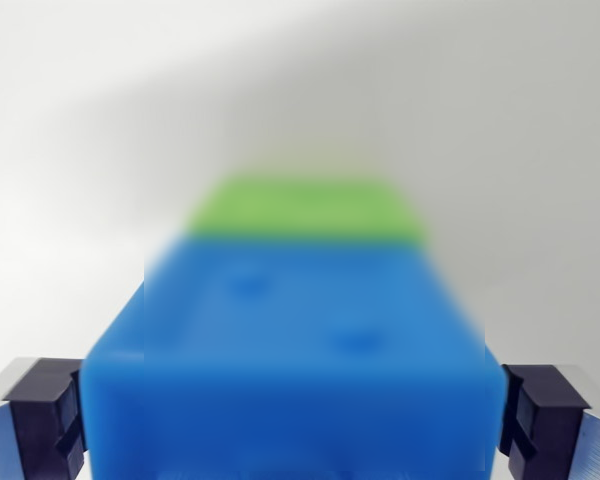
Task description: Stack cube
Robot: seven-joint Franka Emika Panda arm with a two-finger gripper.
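Most likely a lab or test bench, judging by the bare, evenly lit white worktop (70,150), plain blurred toy-like blue block (300,340) and green block (305,208), and nothing homely anywhere in the close wrist view.

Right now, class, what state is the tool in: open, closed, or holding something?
Tool: shut on the blue cube, one finger at each side face. A green cube shows just beyond it.
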